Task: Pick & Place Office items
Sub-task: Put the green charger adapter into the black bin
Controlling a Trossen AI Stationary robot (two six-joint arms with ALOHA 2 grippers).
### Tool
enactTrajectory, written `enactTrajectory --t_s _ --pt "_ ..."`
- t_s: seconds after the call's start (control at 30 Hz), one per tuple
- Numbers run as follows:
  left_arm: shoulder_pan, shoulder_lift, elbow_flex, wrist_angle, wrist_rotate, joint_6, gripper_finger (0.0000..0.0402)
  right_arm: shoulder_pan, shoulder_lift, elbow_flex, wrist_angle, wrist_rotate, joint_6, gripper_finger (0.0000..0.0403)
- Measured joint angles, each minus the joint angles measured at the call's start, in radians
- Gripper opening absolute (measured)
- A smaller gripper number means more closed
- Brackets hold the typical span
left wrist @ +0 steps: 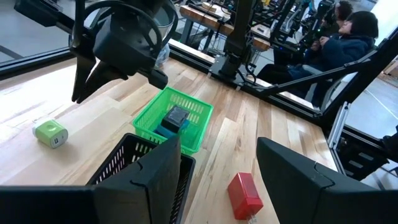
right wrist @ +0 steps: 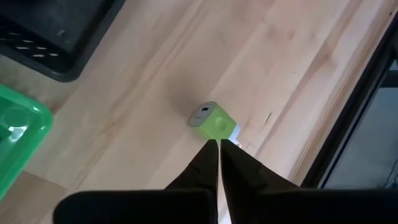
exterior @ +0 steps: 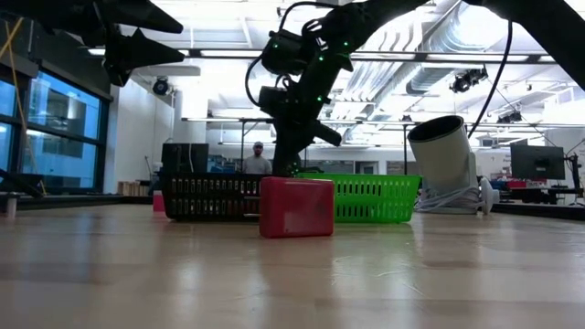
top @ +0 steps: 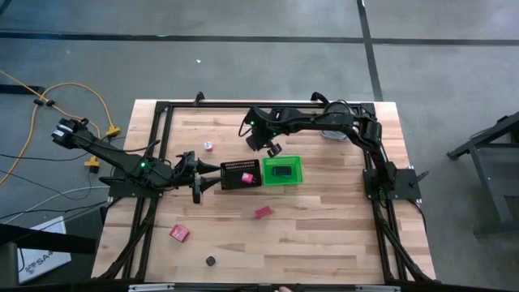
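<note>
The little lime-green block [right wrist: 213, 122] is lying on the bare wood well off to the left of the right gripper [right wrist: 219, 144], whose fingers are pressed together with nothing between them, so to grab it well that arm needs to spread first, then move left over the block and drop down so the fingers straddle the block's flat sides. It's looking like smooth hard plastic, rounded corners, with a grey face and a small slot on one end, maybe a charger, though I can't really tell. The green bin [top: 282, 171], thin slotted plastic, is sitting just beside that gripper, with the black mesh tray [top: 241, 174] next to it. The left gripper [left wrist: 217, 171] is hovering half-spread and empty over the tray, a glossy red block [left wrist: 244, 195] just ahead of it.
</note>
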Motion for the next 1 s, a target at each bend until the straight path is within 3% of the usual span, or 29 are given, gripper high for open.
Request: enactTrajectory --t_s 0.23,0.57,0.73,1.0 --pt "0.000 0.000 0.000 0.000 0.000 0.000 0.0204 0.004 0.000 0.000 -0.001 0.007 -0.009 0.0004" --pt "0.000 0.000 0.000 0.001 0.000 0.000 0.0204 0.023 0.011 0.000 0.029 -0.052 -0.339 0.0003" --pt "0.000 0.000 0.000 0.000 0.000 0.000 0.0204 0.035 0.031 -0.002 0.074 -0.023 -0.489 0.0006" --pt "0.000 0.000 0.000 0.003 0.000 0.000 0.0204 0.036 0.066 -0.001 0.139 -0.026 -0.576 0.0067"
